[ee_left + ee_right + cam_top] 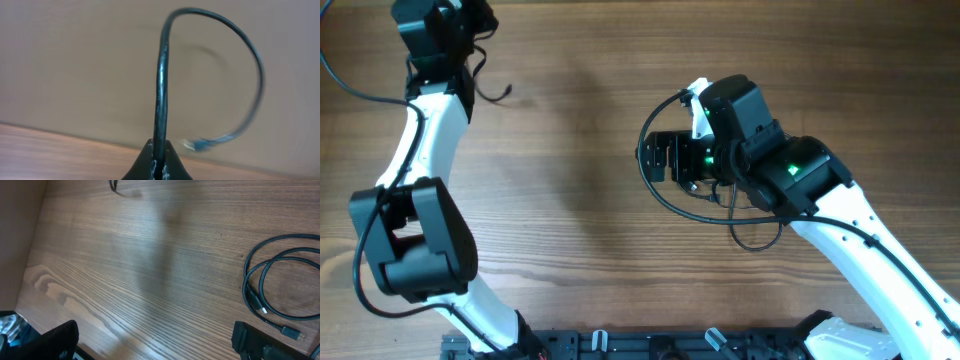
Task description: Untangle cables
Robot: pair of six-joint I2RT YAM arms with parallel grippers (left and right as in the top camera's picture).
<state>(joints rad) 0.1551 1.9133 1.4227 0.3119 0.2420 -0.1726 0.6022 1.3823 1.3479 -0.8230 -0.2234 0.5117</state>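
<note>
Over on the far left, the left gripper (159,156) is clamped tight on one cable (161,75). It's pinched low down, so it arcs up and over with the plug dangling, and it looks lifted off the table (580,150). Further right, the right gripper (658,160) hovers well above the table with its jaws wide apart, holding nothing. The coil (260,280) lies flat below it, a couple of loose loops with plug ends tucked in. My guess is one strand is clear of the rest and the job now is separating that coil. The next move probably calls for opening the left gripper to let its cable go.
</note>
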